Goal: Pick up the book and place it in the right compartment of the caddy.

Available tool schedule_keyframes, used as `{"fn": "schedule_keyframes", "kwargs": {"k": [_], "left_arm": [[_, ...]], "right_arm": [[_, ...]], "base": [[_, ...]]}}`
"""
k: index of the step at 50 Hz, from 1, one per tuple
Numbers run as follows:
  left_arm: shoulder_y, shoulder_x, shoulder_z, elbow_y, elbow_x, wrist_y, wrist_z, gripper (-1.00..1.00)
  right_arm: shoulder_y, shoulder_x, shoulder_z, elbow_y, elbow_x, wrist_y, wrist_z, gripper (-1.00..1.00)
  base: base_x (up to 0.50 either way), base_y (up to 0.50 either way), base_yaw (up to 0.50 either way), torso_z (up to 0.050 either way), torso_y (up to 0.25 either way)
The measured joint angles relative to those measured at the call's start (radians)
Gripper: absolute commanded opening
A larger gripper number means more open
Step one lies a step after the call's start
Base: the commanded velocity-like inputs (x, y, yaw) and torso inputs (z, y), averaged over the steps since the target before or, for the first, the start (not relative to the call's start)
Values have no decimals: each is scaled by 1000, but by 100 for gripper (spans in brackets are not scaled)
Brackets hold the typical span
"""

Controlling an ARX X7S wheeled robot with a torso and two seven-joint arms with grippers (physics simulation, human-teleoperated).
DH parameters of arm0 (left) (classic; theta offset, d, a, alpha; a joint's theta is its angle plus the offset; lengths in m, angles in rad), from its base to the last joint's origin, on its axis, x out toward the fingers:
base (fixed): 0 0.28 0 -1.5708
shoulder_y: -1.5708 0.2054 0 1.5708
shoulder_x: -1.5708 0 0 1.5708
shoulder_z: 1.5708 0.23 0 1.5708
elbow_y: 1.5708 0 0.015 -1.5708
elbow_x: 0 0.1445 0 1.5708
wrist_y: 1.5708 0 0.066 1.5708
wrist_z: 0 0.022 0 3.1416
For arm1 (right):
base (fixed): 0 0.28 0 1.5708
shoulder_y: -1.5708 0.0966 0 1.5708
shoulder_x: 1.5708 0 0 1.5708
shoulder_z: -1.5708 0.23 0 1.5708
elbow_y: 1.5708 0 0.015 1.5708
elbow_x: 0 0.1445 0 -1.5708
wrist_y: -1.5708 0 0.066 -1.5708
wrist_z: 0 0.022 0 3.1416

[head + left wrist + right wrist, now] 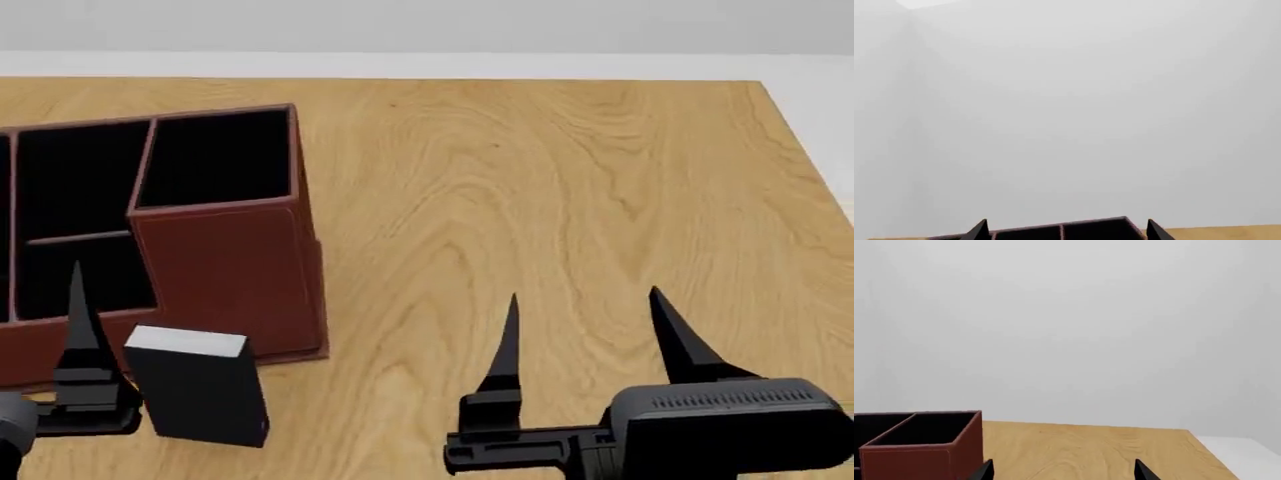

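Nearest the robot, both arms hung low over the front of the wooden table (561, 200), and nothing was in either grip. The right gripper (587, 335) stood with its two black fingers spread wide over bare wood, well apart from everything. The left gripper (80, 330) showed only one finger clearly from the head camera, but its wrist camera caught two tips set wide apart with nothing between them, so that one was spread as well.

Just beside that left finger stood the book (200, 388), upright on the table, black cover facing the robot, white page edges on top. It sat just in front of the caddy (227, 270), seemingly not yet lifted.

Behind it, the right compartment (220, 160) rose tallest, its black inside looking empty from above, with the lower sections running off to the left.

So, as I judged it, the job had barely started: the grasp, the lift and the drop into that tall section all remained.
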Motion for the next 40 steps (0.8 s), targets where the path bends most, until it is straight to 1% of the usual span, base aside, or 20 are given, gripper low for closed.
{"fn": "schedule_keyframes", "kwargs": {"k": [14, 23, 29, 40], "left_arm": [[0, -13, 4, 1, 3, 13, -13, 100], [1, -20, 5, 7, 0, 13, -19, 100], [1, -25, 5, 11, -3, 12, -23, 100], [2, -32, 8, 14, -6, 14, -31, 100]], "right_arm": [[6, 17, -33, -2, -24, 14, 16, 100], [12, 22, -49, 0, -34, 28, 29, 100], [27, 25, -67, 2, -47, 52, 42, 100], [36, 39, -106, -12, -101, 73, 83, 100]], "base": [[492, -137, 0, 0, 0], [500, -44, 0, 0, 2], [-11, 0, 0, 0, 2], [0, 0, 500, 0, 0]]}}
